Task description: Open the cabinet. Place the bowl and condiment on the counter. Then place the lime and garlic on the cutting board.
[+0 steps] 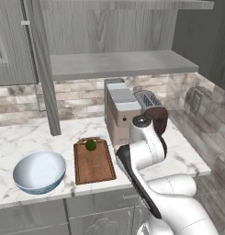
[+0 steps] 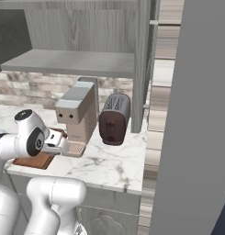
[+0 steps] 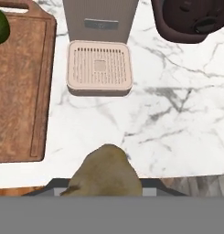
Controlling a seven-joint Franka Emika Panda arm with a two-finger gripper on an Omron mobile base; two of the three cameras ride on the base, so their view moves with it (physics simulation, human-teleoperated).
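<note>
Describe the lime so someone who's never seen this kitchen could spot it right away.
Start at the white marble counter and find the dark brown cutting board lying between the big blue-and-white bowl and the beige coffee machine. The lime sits on the board's far end, by the loop handle: a small round dark green fruit, alone on the board.

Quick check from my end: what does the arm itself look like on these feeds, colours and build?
Glossy white rounded arm segments, bulging like stacked shells, with dark grey-black joint bands and a round dark cap with a pale ring at one joint. The wrist block is white with grey detail. No cables visible.
</note>
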